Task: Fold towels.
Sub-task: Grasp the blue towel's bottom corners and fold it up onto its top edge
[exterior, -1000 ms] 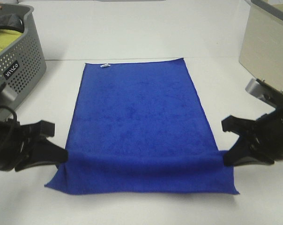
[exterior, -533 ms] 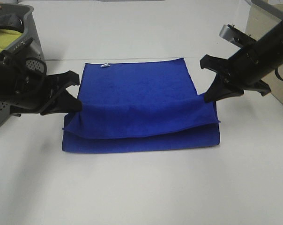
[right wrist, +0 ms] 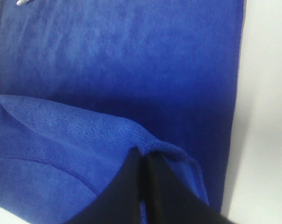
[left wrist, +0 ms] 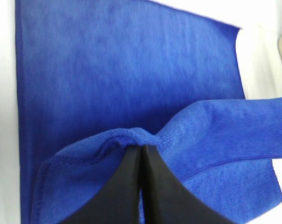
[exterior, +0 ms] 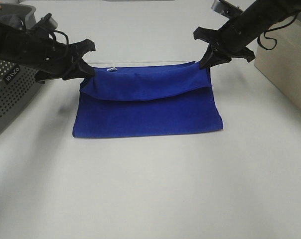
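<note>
On table (exterior: 150, 194), spreading from white tag (exterior: 110, 69) on its short edge: royal-blue towel (exterior: 148, 112), doubled over. Left gripper (exterior: 84, 72) and right gripper (exterior: 206, 61), either side of tag, each clamped tight on one corner of lifted edge. Within last two seconds both carried this edge from end opposite tag to just short of tag. First fold nearly complete; lowering and release likely remain.

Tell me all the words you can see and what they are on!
White lettering on the grey basket: a short word, tilted and small, roughly "INLCO".
White tag on the blue towel: too small to show any print.
No other text shows.
</note>
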Controlling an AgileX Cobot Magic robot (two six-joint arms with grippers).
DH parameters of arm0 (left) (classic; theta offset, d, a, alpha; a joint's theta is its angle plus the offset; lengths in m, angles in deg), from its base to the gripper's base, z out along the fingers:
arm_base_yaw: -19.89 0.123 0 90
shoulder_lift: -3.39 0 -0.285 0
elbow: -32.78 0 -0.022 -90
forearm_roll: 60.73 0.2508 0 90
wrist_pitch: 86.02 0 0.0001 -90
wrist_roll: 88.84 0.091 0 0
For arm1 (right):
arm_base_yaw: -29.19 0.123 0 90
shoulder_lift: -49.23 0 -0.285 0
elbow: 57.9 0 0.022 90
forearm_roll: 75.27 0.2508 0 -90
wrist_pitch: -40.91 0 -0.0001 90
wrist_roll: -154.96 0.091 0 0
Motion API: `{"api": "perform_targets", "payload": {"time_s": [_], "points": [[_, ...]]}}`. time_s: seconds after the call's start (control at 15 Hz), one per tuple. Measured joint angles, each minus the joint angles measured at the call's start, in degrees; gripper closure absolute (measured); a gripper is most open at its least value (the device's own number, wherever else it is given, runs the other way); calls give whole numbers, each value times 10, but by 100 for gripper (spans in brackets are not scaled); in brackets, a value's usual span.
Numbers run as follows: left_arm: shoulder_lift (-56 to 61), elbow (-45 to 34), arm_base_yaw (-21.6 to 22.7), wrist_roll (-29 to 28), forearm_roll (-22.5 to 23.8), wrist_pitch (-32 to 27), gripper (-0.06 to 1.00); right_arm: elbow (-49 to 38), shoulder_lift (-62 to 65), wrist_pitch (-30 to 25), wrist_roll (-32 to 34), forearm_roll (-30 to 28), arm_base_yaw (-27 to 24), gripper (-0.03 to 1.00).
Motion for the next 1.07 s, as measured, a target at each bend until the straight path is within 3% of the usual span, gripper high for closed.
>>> {"api": "perform_targets", "payload": {"time_s": [0.47, 1.07], "points": [[-121, 196, 1, 1, 10, 15, 94, 238, -168, -15, 10, -29, 0, 97], [-178, 245, 1, 5, 17, 78, 94, 285, -208, 70, 17, -44, 0, 97]]}}
